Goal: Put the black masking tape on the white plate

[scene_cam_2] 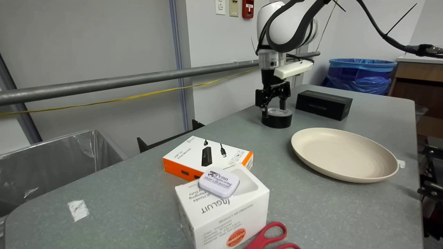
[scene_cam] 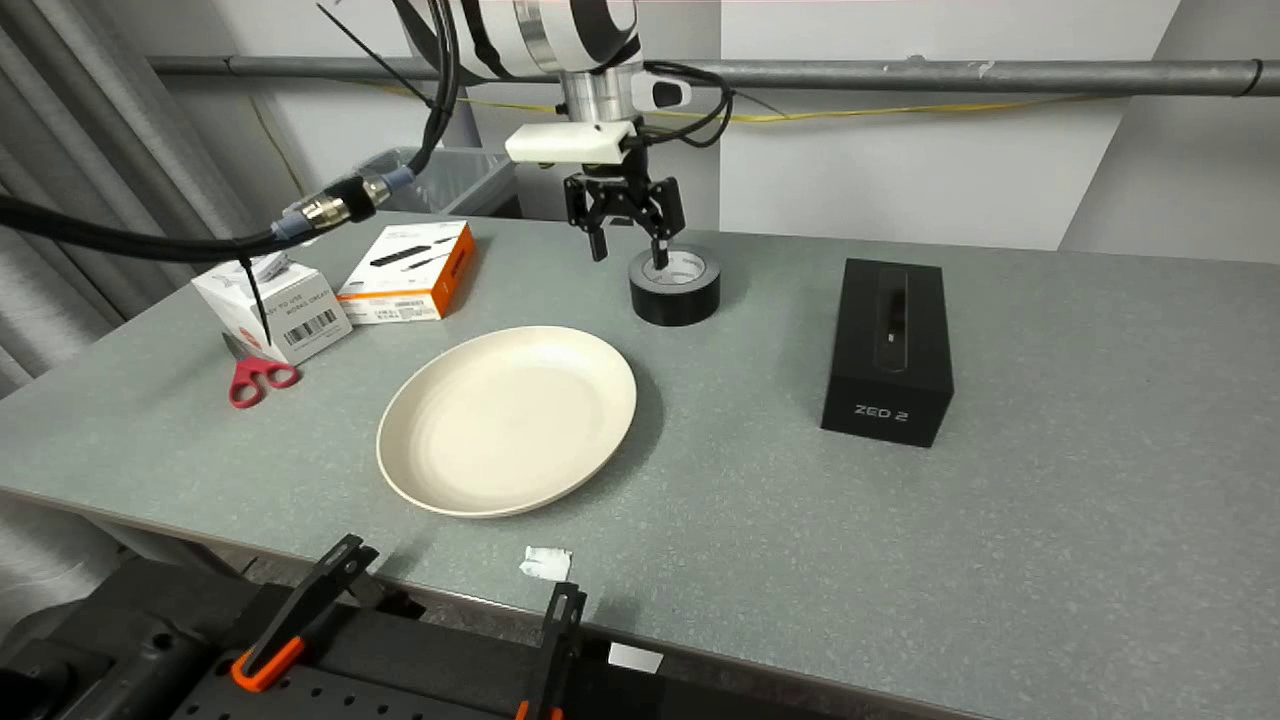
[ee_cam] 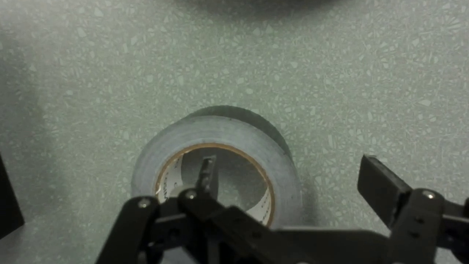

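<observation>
The black masking tape (scene_cam: 676, 306) lies flat on the grey table, behind the plate; it also shows in an exterior view (scene_cam_2: 277, 121) and the wrist view (ee_cam: 234, 130). My gripper (scene_cam: 630, 254) points down over the tape, also seen in an exterior view (scene_cam_2: 273, 109). In the wrist view the gripper (ee_cam: 291, 168) is open, one finger over or in the tape's hole, the other outside the ring. I cannot tell how deep the finger reaches; no grip shows. The white plate (scene_cam: 505, 420) sits in front of the tape, bare, also in an exterior view (scene_cam_2: 344, 155).
A black box (scene_cam: 890, 350) stands to one side of the tape. An orange-white box (scene_cam: 405, 272), a white box (scene_cam_2: 221, 207) with a small tin on it, and red scissors (scene_cam: 262, 378) lie beyond the plate. A metal rail (scene_cam: 900, 76) runs along the wall behind.
</observation>
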{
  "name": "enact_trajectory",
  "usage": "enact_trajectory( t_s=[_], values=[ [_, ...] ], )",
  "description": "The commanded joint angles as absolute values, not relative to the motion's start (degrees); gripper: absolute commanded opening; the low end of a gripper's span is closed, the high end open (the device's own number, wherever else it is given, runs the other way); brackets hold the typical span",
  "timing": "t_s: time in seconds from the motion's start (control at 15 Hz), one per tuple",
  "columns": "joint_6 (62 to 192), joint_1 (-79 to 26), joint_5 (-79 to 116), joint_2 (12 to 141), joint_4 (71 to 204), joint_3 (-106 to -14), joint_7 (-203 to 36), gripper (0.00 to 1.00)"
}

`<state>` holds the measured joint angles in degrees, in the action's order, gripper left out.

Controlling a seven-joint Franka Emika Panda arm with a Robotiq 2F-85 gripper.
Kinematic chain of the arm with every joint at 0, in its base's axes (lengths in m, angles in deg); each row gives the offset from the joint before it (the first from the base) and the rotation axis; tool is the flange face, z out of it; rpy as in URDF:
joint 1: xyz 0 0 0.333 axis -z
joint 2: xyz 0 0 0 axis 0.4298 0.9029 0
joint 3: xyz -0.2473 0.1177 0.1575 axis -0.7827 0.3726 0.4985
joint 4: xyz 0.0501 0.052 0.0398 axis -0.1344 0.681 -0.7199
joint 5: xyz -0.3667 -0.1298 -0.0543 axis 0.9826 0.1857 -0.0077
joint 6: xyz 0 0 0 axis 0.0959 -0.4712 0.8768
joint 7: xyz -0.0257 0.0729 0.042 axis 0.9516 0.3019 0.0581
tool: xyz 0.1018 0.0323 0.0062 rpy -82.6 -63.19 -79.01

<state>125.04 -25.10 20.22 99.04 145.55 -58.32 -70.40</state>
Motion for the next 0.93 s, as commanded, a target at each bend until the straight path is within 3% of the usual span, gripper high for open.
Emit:
enact_trajectory(
  t_s=[0.0,0.6,0.87],
  values=[
    [126.3,-25.6,17.9,102.1,143.4,-58.8,-71.6,0.74],
    [125.5,-25.7,17.9,105.2,139.0,-59.2,-71.4,0.07],
    [124.7,-26.3,17.7,102.9,140.6,-58.8,-71.2,0.07]
  ],
)
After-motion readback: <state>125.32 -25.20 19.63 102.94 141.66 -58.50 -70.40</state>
